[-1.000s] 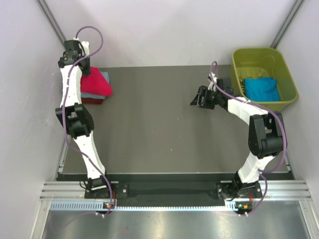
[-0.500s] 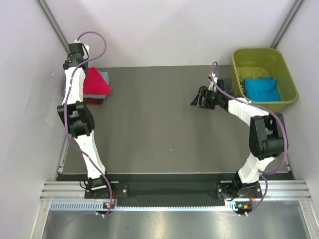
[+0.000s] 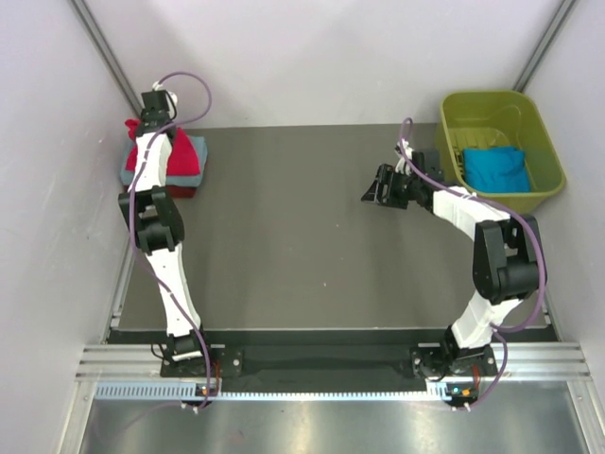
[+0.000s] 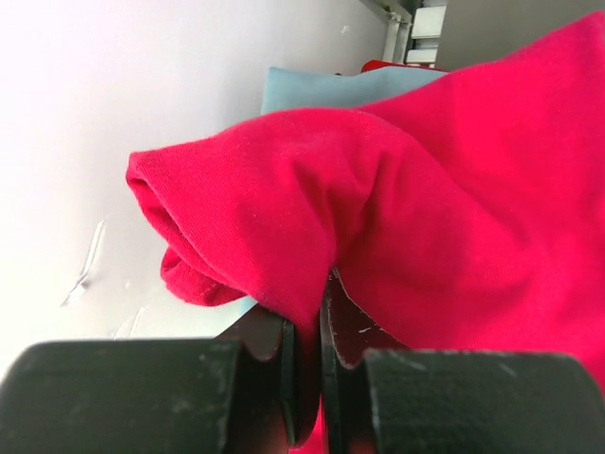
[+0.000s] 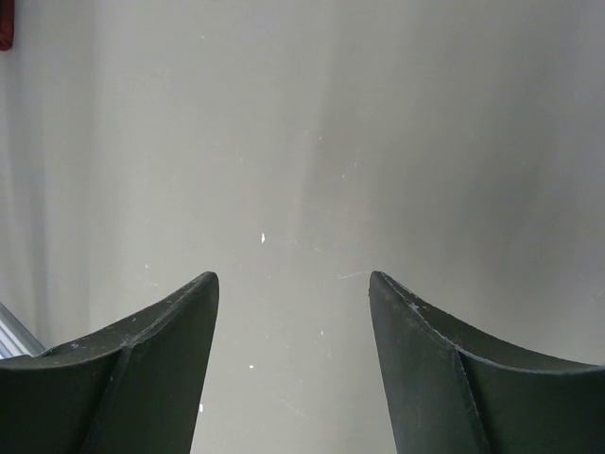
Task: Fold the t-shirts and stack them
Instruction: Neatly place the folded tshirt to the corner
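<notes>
Dark grey matte table top (image 3: 284,236), white enclosure walls on three sides, arm bases bolted at 6 o'clock.

Right gripper (image 3: 371,194) sits at about 2 o'clock from table centre, low over bare table. Its wrist view shows both black fingers (image 5: 151,331) spread apart with nothing between them, only grey surface below. Not touching any cloth.

Left arm is stretched out long toward the 10 o'clock corner. Left gripper (image 4: 317,312): jaws pinched together on a fold of the bright red soft cloth t-shirt (image 4: 454,189), with fabric bunched and draping over the fingertips.

Stack at 10 o'clock, against the left wall: the red shirt (image 3: 184,156) is on top and partly hidden by the left arm. A dusty blue-grey cloth t-shirt (image 3: 128,173) pokes out on the wall side beneath it. A dark red cloth t-shirt (image 3: 180,192) shows as a strip at the near edge, lowest visible layer.

Far right, 1 o'clock: an olive-green rectangular plastic tub (image 3: 487,118) sits on the table, and a crumpled bright blue cloth t-shirt (image 3: 496,168) lies inside it at the near end. Well apart from the right gripper.
</notes>
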`<state>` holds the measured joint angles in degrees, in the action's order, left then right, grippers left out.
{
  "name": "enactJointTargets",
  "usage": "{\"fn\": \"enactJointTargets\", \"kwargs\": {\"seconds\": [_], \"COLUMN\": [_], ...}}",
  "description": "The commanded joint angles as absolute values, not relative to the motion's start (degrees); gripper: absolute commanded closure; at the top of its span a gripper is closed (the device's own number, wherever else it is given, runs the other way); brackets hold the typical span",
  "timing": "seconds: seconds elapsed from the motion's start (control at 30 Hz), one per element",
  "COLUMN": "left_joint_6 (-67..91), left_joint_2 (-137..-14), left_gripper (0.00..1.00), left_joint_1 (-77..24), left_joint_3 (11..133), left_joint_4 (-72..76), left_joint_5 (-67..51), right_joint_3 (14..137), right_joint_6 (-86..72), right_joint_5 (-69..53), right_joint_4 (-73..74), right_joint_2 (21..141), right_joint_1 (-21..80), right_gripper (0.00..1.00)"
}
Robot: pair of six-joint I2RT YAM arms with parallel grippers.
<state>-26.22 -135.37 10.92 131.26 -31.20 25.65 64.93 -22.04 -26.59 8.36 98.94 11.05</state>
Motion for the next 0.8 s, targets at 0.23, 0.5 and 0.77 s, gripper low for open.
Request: {"fn": "enactJointTargets", "kwargs": {"seconds": [0.23, 0.5, 0.77], "left_joint_6": [-29.97, -32.87, -29.72], "left_joint_2": [-140.53, -142.64, -139.32], "left_gripper": [1.0, 0.98, 0.51], "left_joint_1": [9.85, 9.23, 9.23], "left_joint_3": [138.95, 136.5, 131.58], "left_joint_4": [-17.67, -12.83, -14.24], "left_joint_5": [29.27, 31.81, 38.05], "right_joint_3": [63.2, 62.23, 61.79], "right_joint_6": [-21.09, -20.74, -20.39], "right_joint_5": [-26.54, -26.28, -26.19], "right_joint_4": [5.89, 6.06, 5.89], "right_joint_2": [95.01, 94.04, 93.69], "right_joint_1": [10.72, 10.72, 10.72], "right_gripper": [0.35, 0.35, 0.35]}}
